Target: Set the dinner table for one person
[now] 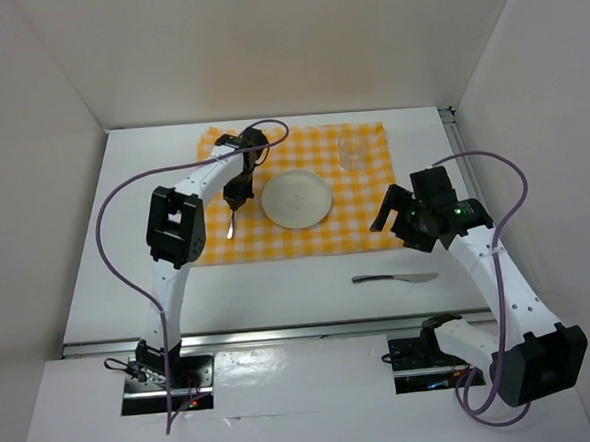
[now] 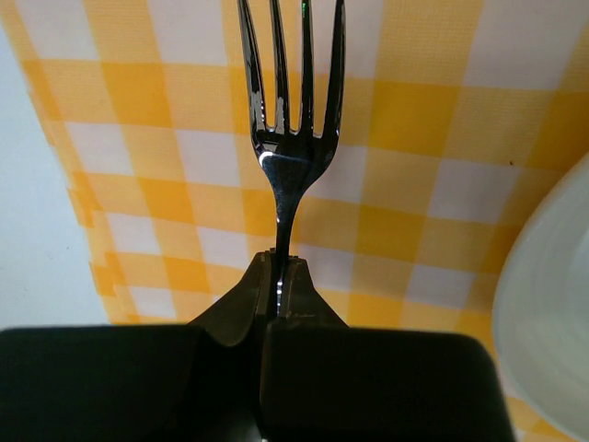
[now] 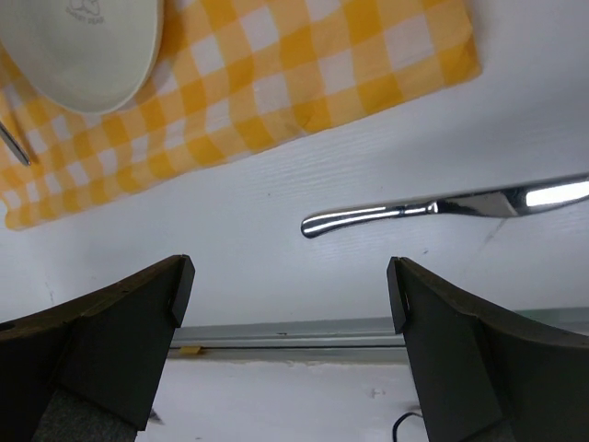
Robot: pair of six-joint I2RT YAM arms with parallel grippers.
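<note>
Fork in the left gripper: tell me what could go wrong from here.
1. The left gripper pinches the fork by its thin handle, so it might swivel or slip and end up crooked on the checked cloth.
2. The plate rim sits close beside the fork; a drift sideways could knock it.
3. The knife lies flat on the bare table; the open right gripper may scrape or push it rather than lift it.

- plate (image 1: 296,198): just 1, white and round
- fork (image 2: 287,170): 1, and I count four tines on it
- knife (image 3: 386,214): 1, shiny silver
- glass (image 1: 352,149): 1, clear
- cloth (image 1: 360,217): 1, yellow-and-white checks
- table (image 1: 279,292): 1, white
- arms: 2 total, so one left arm (image 1: 175,223) and one right arm (image 1: 504,283)
</note>
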